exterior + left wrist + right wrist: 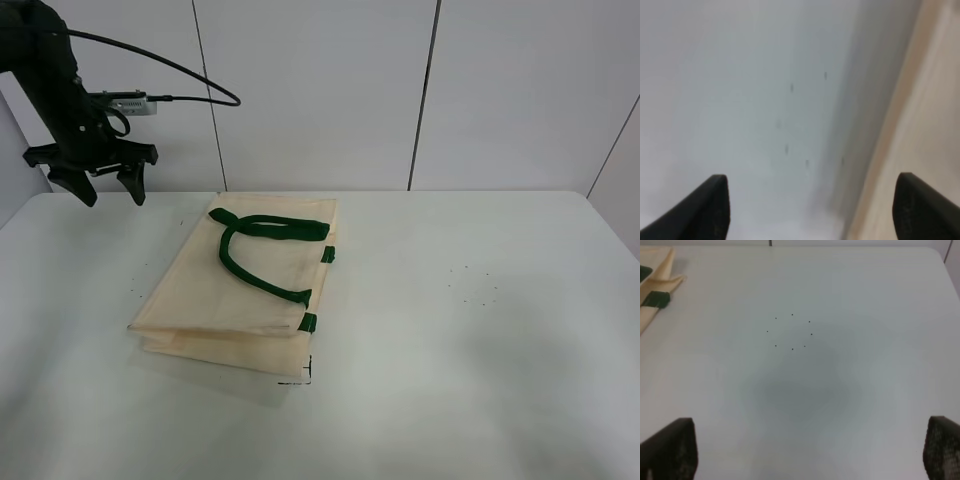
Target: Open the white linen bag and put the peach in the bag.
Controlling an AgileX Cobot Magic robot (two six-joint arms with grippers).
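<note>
The white linen bag (240, 285) lies flat and folded on the table, left of centre, its dark green handles (262, 248) resting on top. My left gripper (105, 190) hangs open and empty above the table's far left, up and left of the bag. In the left wrist view its fingertips (712, 205) stand wide apart over bare table, with the bag's edge (935, 125) blurred at one side. My right gripper (810, 450) is open and empty; its wrist view shows the bag's corner with a green tab (655, 299). The peach is out of view.
The white table (480, 330) stretches to the right of the bag, with a small ring of dark dots (475, 285), also seen in the right wrist view (791, 331). A white panelled wall (320, 90) stands behind. A black mark (300, 378) sits by the bag's near corner.
</note>
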